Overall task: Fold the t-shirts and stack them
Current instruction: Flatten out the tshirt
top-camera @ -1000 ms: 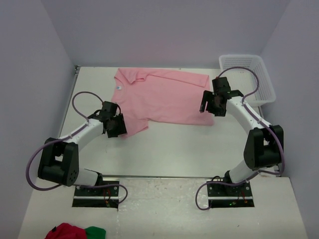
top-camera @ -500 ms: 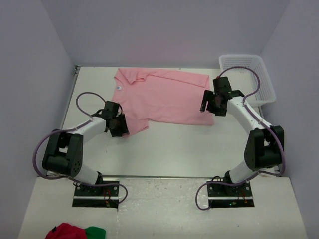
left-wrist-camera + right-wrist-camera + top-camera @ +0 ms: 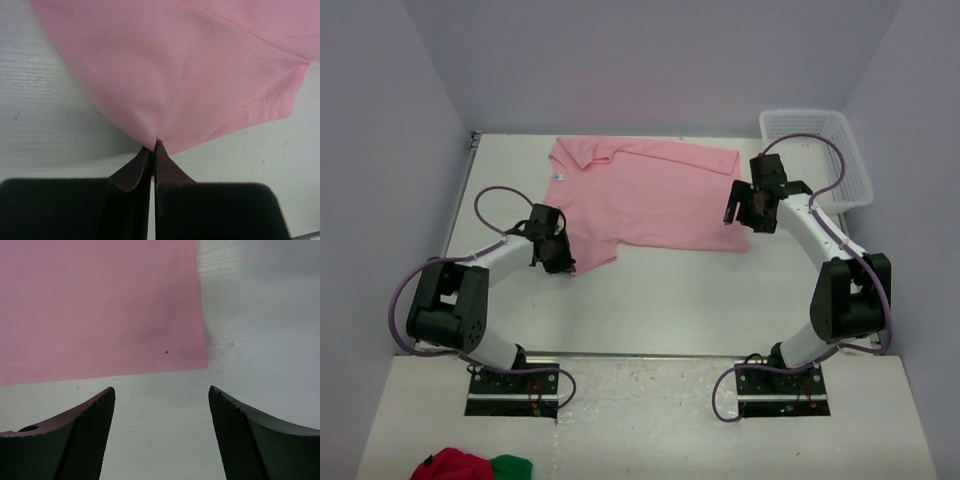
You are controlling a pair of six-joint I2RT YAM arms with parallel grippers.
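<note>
the pink t-shirt [image 3: 640,195] lies spread flat on the far half of the surface [image 3: 670,300]. its collar [image 3: 582,155] points toward the far left corner and its straight hem toward the right edge. a small white neck label [image 3: 557,176] shows just beside the collar. one short sleeve sticks out toward the near left, and that is where the left pincer [image 3: 155,150] has it. the two dark fingers are pressed together on a pinch of pink cloth at the sleeve's edge, and the fabric puckers into a little peak where it runs into them. the stitched sleeve hem runs off to one side of that pinch.

over at the shirt's right end, the right pincer [image 3: 160,390] hangs with its fingers spread wide and nothing between them. from its own camera the near right corner of the shirt lies just ahead of the fingertips, with bare surface under the gap. it does not touch the cloth.

a white mesh basket [image 3: 850,170] sits at the far right corner of the surface, apart from the shirt. on the ledge nearest me, at its left end behind the arm bases, lies a bundle of red and green cloth [image 3: 460,465].
</note>
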